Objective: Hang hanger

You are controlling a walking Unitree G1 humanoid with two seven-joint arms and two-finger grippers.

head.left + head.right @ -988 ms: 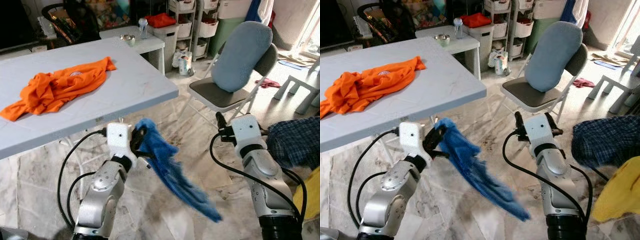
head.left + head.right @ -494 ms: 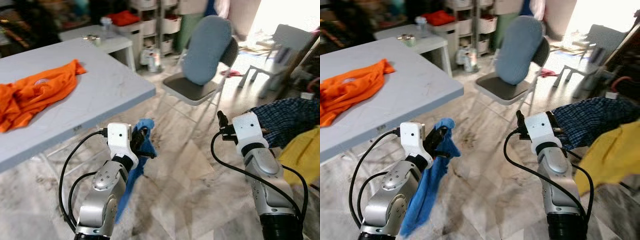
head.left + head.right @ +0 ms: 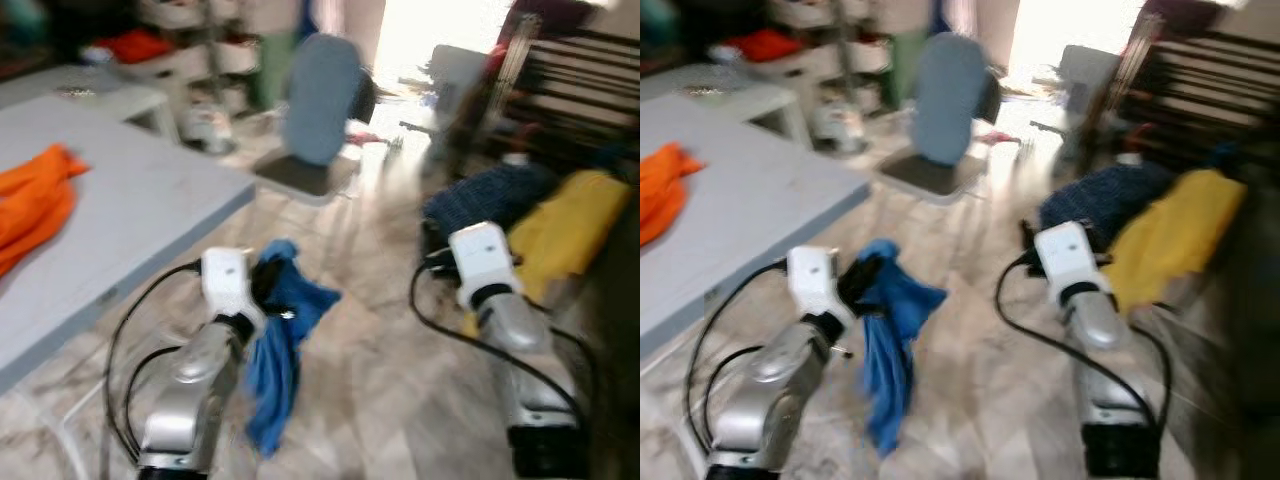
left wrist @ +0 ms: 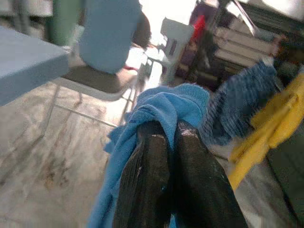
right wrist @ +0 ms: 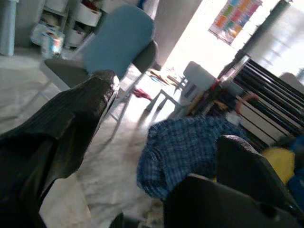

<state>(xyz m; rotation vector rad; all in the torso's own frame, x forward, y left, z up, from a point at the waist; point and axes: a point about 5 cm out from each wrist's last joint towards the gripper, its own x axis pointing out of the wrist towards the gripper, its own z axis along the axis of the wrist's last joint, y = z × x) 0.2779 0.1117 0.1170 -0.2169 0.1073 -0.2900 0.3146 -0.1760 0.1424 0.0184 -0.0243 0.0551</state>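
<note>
Left gripper [image 4: 164, 137] pinched on limp blue cloth [image 3: 280, 350]; right gripper [image 5: 156, 156] spread wide. Blurred head views, probably plaid and yellow garments beyond.

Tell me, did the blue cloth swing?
Yes. The fuzzy blue cloth in the left tool streamed toward the right arm; now it hangs straight down.

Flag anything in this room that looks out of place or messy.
An orange shirt lies crumpled on the grey table. A checked shirt and a yellow garment hang by the dark shelves. The left gripper holds a bunched blue cloth that dangles toward the floor; no hanger shows.
</note>
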